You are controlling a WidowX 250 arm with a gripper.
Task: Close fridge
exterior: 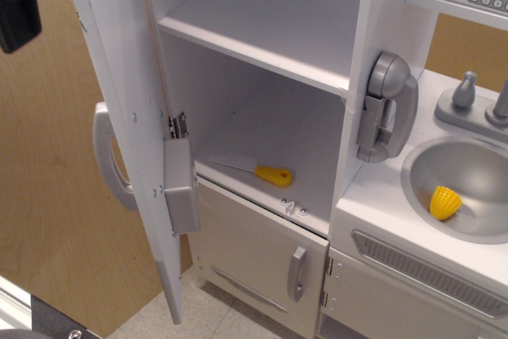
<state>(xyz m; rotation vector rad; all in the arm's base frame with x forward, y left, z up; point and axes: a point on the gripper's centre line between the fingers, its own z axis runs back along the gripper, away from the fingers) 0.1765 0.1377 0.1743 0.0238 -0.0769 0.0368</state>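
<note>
White fridge point(262, 29) fills centre frame, its tall door point(127, 117) swung wide open toward the left, grey curved handle point(107, 156) on the outer face. Black gripper point(17, 1) shows only as a dark block at the upper left corner, apart from the door edge; cannot tell how far it is open, nothing visibly held. Yellow-handled toy knife point(258, 170) lies on the lower shelf. Yellow corn point(444, 202) sits in the sink point(421, 168) at right.
</note>
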